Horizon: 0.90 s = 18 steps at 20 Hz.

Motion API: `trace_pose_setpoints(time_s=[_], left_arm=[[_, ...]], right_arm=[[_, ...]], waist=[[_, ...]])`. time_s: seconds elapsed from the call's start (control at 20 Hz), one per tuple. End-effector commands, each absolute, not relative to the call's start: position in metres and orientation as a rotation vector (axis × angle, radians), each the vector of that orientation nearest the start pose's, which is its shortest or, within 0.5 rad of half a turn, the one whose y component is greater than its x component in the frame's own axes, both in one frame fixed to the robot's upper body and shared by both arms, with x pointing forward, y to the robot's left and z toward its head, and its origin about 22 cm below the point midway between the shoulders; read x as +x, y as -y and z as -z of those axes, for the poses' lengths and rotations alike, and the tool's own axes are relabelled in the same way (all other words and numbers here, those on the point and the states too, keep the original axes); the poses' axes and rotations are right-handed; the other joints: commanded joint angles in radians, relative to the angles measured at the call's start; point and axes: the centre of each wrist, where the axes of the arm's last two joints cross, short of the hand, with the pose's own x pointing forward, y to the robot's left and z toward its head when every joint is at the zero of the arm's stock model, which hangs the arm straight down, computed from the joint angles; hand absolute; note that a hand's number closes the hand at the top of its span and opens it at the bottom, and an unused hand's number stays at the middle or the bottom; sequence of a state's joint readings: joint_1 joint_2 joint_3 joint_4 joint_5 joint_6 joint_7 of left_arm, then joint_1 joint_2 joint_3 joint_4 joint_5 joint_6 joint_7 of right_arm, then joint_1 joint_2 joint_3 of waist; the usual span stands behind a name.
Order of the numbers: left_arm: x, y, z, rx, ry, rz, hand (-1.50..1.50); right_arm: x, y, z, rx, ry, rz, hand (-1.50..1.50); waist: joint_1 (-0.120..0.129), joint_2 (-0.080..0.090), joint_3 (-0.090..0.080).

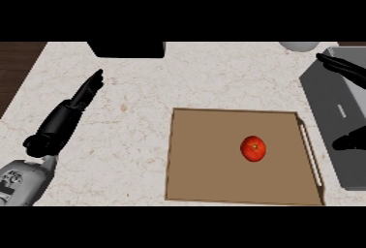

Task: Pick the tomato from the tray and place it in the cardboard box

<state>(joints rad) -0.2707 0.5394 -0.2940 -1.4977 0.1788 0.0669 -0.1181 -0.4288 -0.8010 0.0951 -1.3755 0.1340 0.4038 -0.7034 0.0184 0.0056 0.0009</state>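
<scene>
Presently, the tomato (pixel 253 148) is seen lying loose on the brown tray, right of centre in the frame, touched by neither hand. The right hand (pixel 342 67) is held at the right edge over the grey box (pixel 325 97), fingers and thumb spread wide apart with nothing between them. The left hand (pixel 85 92) is rested at the left, fingers straight. Placement is judged not yet done. Risk noted: the tomato is round and unrestrained. Should the tray rim be clipped by the right thumb, the tomato could be set rolling or the tray shifted.
</scene>
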Motion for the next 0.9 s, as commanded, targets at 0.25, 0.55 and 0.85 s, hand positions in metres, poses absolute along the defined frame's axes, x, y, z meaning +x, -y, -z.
trace_pose_setpoints(time_s=[0.25,0.55,0.85], left_arm=[[0.286,-0.268,-0.057,0.088,1.742,0.524,0.00],[0.288,-0.256,-0.048,0.101,1.750,0.537,0.00],[0.294,-0.290,-0.066,0.105,1.743,0.527,0.00]], right_arm=[[0.306,0.308,-0.170,-0.195,1.717,-1.887,-1.50],[0.281,0.263,-0.171,-0.339,1.622,-2.019,-1.50],[0.257,0.237,-0.181,-0.419,1.459,-2.058,-1.50]], waist=[[-0.020,-0.010,-0.002],[-0.029,-0.008,-0.002],[-0.023,-0.007,-0.002]])
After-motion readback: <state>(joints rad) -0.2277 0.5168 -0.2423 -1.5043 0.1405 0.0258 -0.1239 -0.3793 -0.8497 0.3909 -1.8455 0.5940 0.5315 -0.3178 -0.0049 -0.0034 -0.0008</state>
